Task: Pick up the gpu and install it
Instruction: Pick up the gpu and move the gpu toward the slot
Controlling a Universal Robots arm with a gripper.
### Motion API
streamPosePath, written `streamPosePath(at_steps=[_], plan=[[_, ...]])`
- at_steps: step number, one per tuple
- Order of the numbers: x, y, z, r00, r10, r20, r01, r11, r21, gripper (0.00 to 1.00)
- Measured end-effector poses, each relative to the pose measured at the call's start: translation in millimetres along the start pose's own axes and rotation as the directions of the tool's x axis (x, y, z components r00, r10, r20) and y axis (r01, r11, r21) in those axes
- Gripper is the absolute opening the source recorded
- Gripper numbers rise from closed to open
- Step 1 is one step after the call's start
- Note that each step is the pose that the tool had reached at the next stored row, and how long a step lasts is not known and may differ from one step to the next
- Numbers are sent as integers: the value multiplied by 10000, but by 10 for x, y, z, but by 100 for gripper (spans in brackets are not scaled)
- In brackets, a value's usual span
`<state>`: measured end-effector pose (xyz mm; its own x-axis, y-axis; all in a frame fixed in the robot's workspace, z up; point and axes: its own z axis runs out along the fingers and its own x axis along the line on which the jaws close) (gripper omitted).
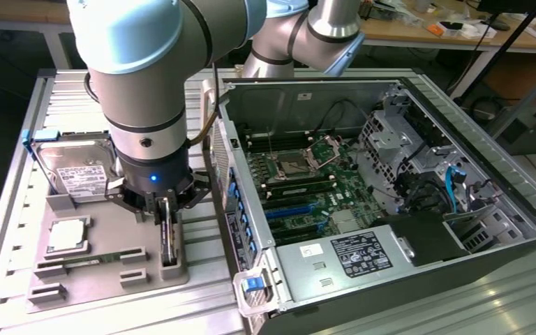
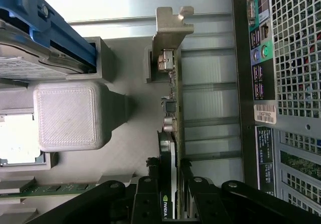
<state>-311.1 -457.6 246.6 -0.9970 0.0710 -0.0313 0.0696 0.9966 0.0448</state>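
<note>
Claw [image 2: 169, 174] clamped on gpu [image 2: 169, 106] standing edgewise in grey tray [image 1: 109, 237]; NVIDIA logo legible

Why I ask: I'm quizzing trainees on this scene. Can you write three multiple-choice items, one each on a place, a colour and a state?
1. Where is the gpu? A plugged into its slot; B on edge in the grey tray; C in a person's hand.
2. What colour is the label on the hard drive? A white; B red; C yellow.
3. The computer case is: A open-sided; B panelled shut; C cloth-covered.
Key: 1 B, it stands in the tray at the gripper. 2 A, the label is white. 3 A, its motherboard shows.
</note>
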Motion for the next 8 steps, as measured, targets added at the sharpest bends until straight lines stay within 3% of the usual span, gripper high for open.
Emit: streamPosePath(at_steps=[8], plan=[[0,0,0,10000,0,0,0,10000,0,27]])
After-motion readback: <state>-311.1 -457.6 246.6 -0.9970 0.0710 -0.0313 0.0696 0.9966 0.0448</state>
